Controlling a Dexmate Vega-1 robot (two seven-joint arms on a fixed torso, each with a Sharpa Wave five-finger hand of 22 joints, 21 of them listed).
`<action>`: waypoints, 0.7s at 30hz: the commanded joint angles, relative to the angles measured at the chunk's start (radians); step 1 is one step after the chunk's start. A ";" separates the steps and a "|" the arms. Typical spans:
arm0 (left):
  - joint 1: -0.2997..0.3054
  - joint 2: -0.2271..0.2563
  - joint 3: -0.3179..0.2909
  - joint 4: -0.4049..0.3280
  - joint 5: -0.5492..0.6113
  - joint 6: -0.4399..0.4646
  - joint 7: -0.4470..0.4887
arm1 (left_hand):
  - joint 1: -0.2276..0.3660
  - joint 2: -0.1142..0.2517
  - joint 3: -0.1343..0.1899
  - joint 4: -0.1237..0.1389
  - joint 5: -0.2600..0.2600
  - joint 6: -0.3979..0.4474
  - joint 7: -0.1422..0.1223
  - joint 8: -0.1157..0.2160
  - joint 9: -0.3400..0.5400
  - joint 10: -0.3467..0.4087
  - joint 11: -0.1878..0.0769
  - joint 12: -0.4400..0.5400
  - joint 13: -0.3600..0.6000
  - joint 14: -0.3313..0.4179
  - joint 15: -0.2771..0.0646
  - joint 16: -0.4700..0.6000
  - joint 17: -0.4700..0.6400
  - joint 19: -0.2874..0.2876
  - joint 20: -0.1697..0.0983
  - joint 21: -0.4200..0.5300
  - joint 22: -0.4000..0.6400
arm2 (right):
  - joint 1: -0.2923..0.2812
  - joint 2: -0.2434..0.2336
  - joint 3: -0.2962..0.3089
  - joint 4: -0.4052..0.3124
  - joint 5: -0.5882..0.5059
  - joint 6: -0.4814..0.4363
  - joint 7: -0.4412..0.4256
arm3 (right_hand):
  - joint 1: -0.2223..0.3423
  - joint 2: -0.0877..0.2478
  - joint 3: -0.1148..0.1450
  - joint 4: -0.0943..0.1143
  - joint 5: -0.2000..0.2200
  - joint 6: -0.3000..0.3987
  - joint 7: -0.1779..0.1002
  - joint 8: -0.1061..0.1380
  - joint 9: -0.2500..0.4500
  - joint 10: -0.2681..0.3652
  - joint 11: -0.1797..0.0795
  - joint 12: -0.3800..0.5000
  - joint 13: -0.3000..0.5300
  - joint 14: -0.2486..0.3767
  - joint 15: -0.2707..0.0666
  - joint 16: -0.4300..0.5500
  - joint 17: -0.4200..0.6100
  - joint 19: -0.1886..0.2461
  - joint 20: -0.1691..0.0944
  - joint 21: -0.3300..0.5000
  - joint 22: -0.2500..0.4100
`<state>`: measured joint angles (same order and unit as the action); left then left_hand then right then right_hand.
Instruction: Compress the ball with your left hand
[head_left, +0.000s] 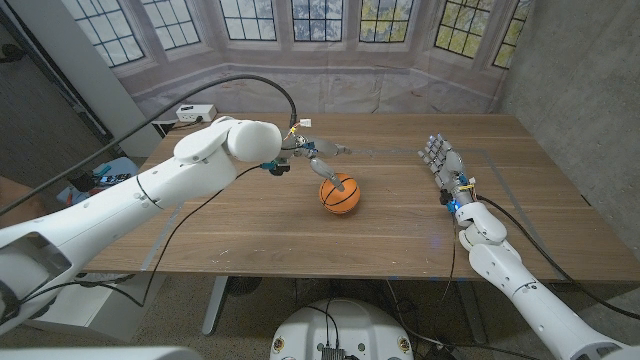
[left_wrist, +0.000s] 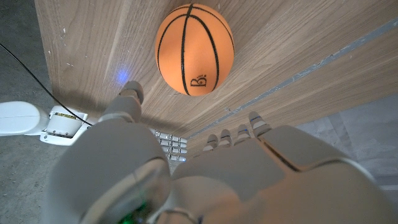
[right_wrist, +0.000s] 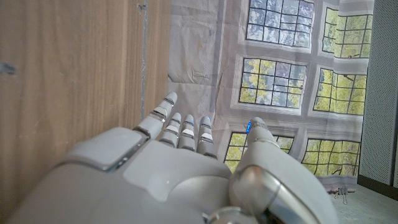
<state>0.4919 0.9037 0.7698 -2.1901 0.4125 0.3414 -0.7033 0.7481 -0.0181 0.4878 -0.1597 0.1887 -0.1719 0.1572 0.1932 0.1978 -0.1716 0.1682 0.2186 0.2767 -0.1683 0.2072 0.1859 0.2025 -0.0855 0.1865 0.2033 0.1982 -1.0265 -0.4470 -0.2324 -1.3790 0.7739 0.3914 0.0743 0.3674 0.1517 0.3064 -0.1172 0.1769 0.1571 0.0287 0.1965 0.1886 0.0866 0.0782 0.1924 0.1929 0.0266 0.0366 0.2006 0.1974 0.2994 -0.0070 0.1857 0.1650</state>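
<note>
An orange basketball-patterned ball (head_left: 340, 194) (left_wrist: 194, 48) lies near the middle of the wooden table (head_left: 250, 230). My left hand (head_left: 316, 159) (left_wrist: 186, 174) hovers just behind and to the left of it, fingers spread and reaching over the ball's top. In the left wrist view there is a gap between the fingertips and the ball, and nothing is in the hand. My right hand (head_left: 445, 166) (right_wrist: 180, 168) hovers, turned on its edge, above the table's right side, fingers straight and held together, well away from the ball.
A white box (head_left: 195, 113) with a black cable sits at the table's back left corner. Thin tape lines (head_left: 505, 180) run across the right part of the tabletop. A draped wall with windows stands behind the table.
</note>
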 joint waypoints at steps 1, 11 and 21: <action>-0.018 -0.025 0.029 0.034 0.054 -0.003 -0.029 | 0.016 0.002 -0.006 -0.001 0.005 -0.009 -0.003 0.007 0.001 -0.066 -0.002 0.007 0.006 -0.020 0.002 0.007 0.003 -0.008 0.005 0.008 0.005 | -0.017 -0.007 0.013 -0.014 0.012 -0.010 -0.002 | 0.002 -0.008 -0.005 0.000 -0.002 0.011 0.004 0.001 0.002 0.002 0.005 0.007 0.005 0.002 0.009 0.005 0.002 0.001 0.009 0.008 0.005; -0.019 -0.054 0.048 0.057 0.088 -0.010 -0.027 | 0.023 0.001 -0.010 -0.001 0.004 -0.014 -0.005 0.009 0.001 -0.076 0.002 0.008 0.009 -0.030 -0.001 0.007 0.003 -0.030 0.002 0.003 0.006 | -0.040 -0.012 0.025 -0.027 0.027 -0.016 -0.002 | -0.001 -0.009 -0.007 0.001 -0.001 0.012 0.004 0.001 0.002 0.001 0.004 0.007 0.006 0.001 0.008 0.005 0.003 0.001 0.010 0.008 0.005; -0.008 -0.062 0.060 0.051 0.116 0.002 -0.035 | 0.029 0.005 -0.014 0.003 0.003 -0.022 0.007 0.010 0.001 -0.086 0.011 0.011 0.014 -0.036 0.007 0.010 0.004 -0.042 0.013 0.005 0.007 | -0.042 -0.010 0.029 -0.027 0.035 -0.018 0.007 | -0.003 -0.009 -0.008 0.001 -0.001 0.010 0.003 0.000 0.002 0.000 0.005 0.007 0.006 0.002 0.009 0.005 0.003 0.000 0.010 0.007 0.005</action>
<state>0.4771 0.8546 0.8145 -2.1409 0.4932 0.3350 -0.7326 0.7734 -0.0109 0.4779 -0.1582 0.1887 -0.1718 0.1572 0.2012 0.1969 -0.1716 0.1681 0.2223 0.2859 -0.1718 0.2036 0.1859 0.2023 -0.1208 0.1920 0.2053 0.2026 -1.0611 -0.4575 -0.2101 -1.4032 0.7981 0.3773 0.0726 0.3633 0.1477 0.3035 -0.1143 0.1769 0.1626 0.0342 0.1965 0.1884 0.0867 0.0782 0.1924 0.1929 0.0253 0.0379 0.2006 0.1979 0.2988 -0.0066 0.1856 0.1650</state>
